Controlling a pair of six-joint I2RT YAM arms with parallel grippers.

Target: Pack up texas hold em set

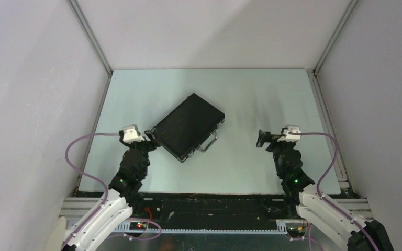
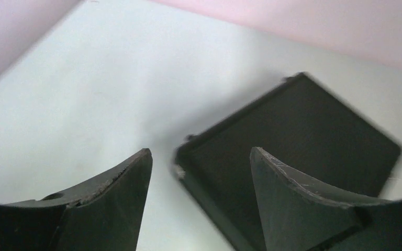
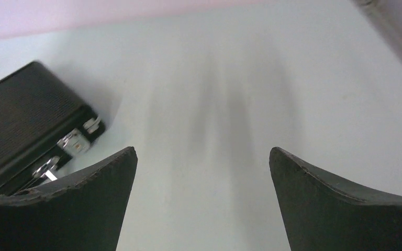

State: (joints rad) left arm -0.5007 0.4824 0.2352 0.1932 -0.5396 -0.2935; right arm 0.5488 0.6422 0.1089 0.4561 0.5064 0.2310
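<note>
1. White walls and metal frame rails enclose a pale green desk.
2. A black case lies flat and closed on the desk, between the left edge and the middle, about midway between the far and near edges.
3. It is turned on a diagonal, so that 1 long side faces the near right corner of the desk.
4. That side carries the silver handle and silver latches.
5. The left claw sits at the case's corner nearest the left edge of the desk.
6. In the left wrist view its 2 dark fingers stand apart, released, with that corner just ahead of the gap. Whether either finger touches the case I cannot tell.
7. The right claw is toward the right edge of the desk, well apart from the case.
8. Its jaws are spread wide and released, with only bare desk between them in the right wrist view. The case's handle side shows at the left of that view.
</note>
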